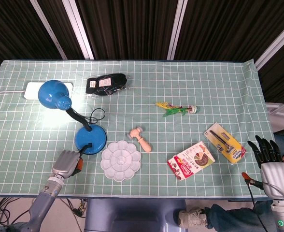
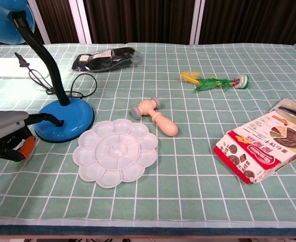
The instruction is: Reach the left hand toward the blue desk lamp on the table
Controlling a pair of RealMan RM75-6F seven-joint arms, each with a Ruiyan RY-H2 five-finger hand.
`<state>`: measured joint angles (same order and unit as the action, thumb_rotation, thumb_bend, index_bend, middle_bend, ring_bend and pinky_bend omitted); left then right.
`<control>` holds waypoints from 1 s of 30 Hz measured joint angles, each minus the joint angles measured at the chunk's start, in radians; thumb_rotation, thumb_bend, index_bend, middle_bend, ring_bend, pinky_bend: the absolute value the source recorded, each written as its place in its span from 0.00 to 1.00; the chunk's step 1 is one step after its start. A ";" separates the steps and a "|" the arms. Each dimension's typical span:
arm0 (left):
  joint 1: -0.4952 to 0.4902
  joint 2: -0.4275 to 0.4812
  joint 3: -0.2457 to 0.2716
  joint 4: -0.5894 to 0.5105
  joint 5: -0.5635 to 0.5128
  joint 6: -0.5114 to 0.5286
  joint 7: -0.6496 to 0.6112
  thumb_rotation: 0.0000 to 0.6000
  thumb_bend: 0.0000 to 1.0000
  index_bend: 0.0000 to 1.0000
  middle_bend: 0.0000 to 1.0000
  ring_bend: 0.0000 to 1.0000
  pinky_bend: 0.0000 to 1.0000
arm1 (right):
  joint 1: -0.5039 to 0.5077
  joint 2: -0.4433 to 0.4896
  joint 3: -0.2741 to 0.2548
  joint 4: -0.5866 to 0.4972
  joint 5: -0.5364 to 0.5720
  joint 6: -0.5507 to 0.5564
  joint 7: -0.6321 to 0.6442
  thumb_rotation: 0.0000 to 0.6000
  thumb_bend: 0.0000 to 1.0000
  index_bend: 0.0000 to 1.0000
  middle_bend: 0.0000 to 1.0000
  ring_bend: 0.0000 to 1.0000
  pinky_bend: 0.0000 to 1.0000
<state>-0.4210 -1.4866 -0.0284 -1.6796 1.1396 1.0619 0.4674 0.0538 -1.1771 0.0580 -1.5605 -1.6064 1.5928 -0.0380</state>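
1. In the head view, your left hand (image 1: 65, 163) lies at the near left of the checked green cloth (image 1: 147, 92), its grey metal back up, fingers curled under; it holds nothing, and one dark fingertip touches the near rim of the lamp's base.
2. The blue desk lamp (image 1: 90, 139) has a round glossy base, a black ribbed gooseneck and a domed blue shade tilted far-left, casting a bright patch on the cloth and the white power strip (image 1: 32, 90).
3. Your right hand (image 1: 268, 158) stands at the near right edge, black fingers straight and spread, empty.
4. In the chest view, the left hand (image 2: 6, 135) shows as a smooth grey shell with an orange pad, a black finger on the lamp base (image 2: 65, 126).
5. Just right of the base sits a white flower-shaped palette (image 2: 115, 152); beyond it lies a small wooden mallet (image 2: 155, 116).
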 measured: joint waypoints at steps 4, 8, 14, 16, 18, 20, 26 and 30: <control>0.001 -0.002 0.006 -0.001 0.006 0.021 0.021 1.00 0.76 0.31 0.77 0.82 0.92 | 0.000 0.000 0.000 0.001 -0.001 0.000 -0.001 1.00 0.17 0.12 0.03 0.02 0.00; 0.008 0.011 0.002 -0.023 0.016 0.056 0.024 1.00 0.68 0.24 0.64 0.69 0.84 | 0.000 -0.001 0.000 0.001 0.001 -0.001 -0.002 1.00 0.17 0.12 0.03 0.02 0.00; 0.047 0.090 -0.025 -0.115 0.097 0.205 -0.011 1.00 0.50 0.16 0.31 0.30 0.33 | 0.000 0.001 0.001 -0.002 0.005 -0.004 -0.002 1.00 0.17 0.12 0.03 0.02 0.00; 0.073 0.145 -0.034 -0.157 0.132 0.275 -0.037 1.00 0.46 0.16 0.26 0.24 0.28 | 0.000 0.001 -0.001 -0.003 0.004 -0.006 -0.003 1.00 0.17 0.12 0.03 0.02 0.00; 0.104 0.212 -0.040 -0.196 0.163 0.340 -0.069 1.00 0.41 0.15 0.22 0.18 0.23 | 0.000 0.001 -0.001 -0.003 0.003 -0.006 -0.005 1.00 0.17 0.12 0.03 0.02 0.00; 0.136 0.273 -0.040 -0.222 0.184 0.387 -0.103 1.00 0.37 0.14 0.17 0.13 0.18 | 0.000 0.001 -0.001 -0.004 0.003 -0.006 -0.007 1.00 0.17 0.12 0.03 0.02 0.00; 0.243 0.446 0.012 -0.252 0.242 0.446 -0.255 1.00 0.33 0.12 0.09 0.05 0.11 | 0.000 -0.001 -0.002 -0.007 0.004 -0.008 -0.014 1.00 0.17 0.12 0.03 0.02 0.00; 0.296 0.476 0.047 -0.221 0.263 0.465 -0.362 1.00 0.31 0.10 0.06 0.02 0.08 | 0.000 -0.001 -0.002 -0.008 0.003 -0.008 -0.017 1.00 0.17 0.12 0.03 0.02 0.00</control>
<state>-0.1253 -1.0107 0.0184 -1.9010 1.4022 1.5274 0.1050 0.0539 -1.1783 0.0556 -1.5680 -1.6034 1.5850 -0.0549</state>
